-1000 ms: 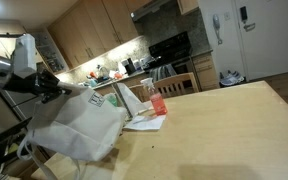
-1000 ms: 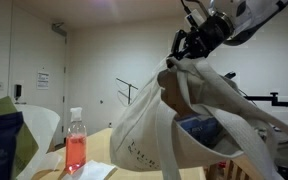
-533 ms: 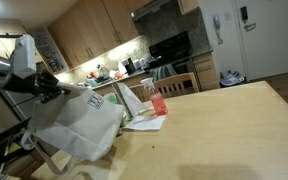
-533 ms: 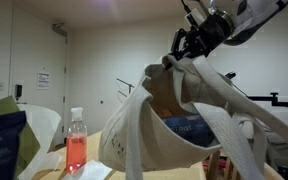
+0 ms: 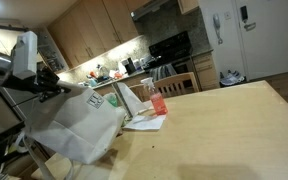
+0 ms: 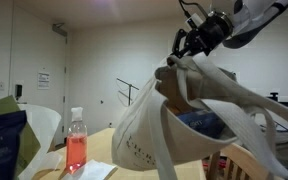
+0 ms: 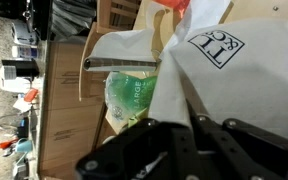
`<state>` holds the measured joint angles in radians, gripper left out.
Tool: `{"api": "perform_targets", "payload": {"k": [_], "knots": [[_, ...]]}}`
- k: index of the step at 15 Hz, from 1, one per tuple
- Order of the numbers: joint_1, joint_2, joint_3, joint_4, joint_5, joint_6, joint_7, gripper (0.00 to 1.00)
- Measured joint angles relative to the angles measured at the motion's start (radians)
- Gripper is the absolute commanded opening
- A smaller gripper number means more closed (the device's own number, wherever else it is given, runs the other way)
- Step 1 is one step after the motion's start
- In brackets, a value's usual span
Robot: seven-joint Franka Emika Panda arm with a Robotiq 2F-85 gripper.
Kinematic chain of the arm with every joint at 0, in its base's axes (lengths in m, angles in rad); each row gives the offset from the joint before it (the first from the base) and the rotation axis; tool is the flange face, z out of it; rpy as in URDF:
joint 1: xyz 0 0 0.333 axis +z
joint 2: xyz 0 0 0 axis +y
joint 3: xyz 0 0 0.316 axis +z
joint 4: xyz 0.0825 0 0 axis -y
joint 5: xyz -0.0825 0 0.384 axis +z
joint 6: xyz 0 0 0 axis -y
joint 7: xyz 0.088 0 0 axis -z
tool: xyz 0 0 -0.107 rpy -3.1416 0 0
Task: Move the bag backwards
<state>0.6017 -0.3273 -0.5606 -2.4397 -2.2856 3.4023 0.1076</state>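
The bag point(image 5: 82, 125) is a large off-white fabric tote that hangs from my gripper point(image 5: 54, 88) by its top edge, over the left end of the wooden table point(image 5: 224, 125). In an exterior view the bag point(image 6: 159, 135) droops below the gripper point(image 6: 184, 45), with its straps trailing to the right. In the wrist view the gripper point(image 7: 189, 125) is shut on a fold of the bag point(image 7: 244, 75), whose dark square logo point(image 7: 216, 45) faces the camera. A blue packet point(image 7: 129, 100) shows inside the bag's mouth.
A clear bottle of red liquid point(image 5: 159, 100) stands on the table beside white papers point(image 5: 144, 122); the bottle point(image 6: 76, 150) is left of the bag. A blue-green package point(image 6: 4, 135) sits at the near left. Kitchen cabinets and a stove point(image 5: 172, 50) lie behind.
The bag has swung and changed shape under the gripper, bulging out and then falling back. The gripper has stayed shut and barely shifted.
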Motion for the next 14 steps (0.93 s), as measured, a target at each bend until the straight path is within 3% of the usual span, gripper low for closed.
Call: {"api": "perform_targets", "payload": {"k": [2,7,9,14], "knots": [[0.025,-0.02,-0.096,0.017,0.045,0.065,-0.007,0.01],[0.264,-0.099,-0.469,0.009,0.098,0.065,-0.007,0.04],[0.285,-0.117,-0.51,0.004,0.098,0.065,-0.007,0.04],[0.289,-0.123,-0.509,-0.001,0.1,0.064,-0.007,0.01]]}}
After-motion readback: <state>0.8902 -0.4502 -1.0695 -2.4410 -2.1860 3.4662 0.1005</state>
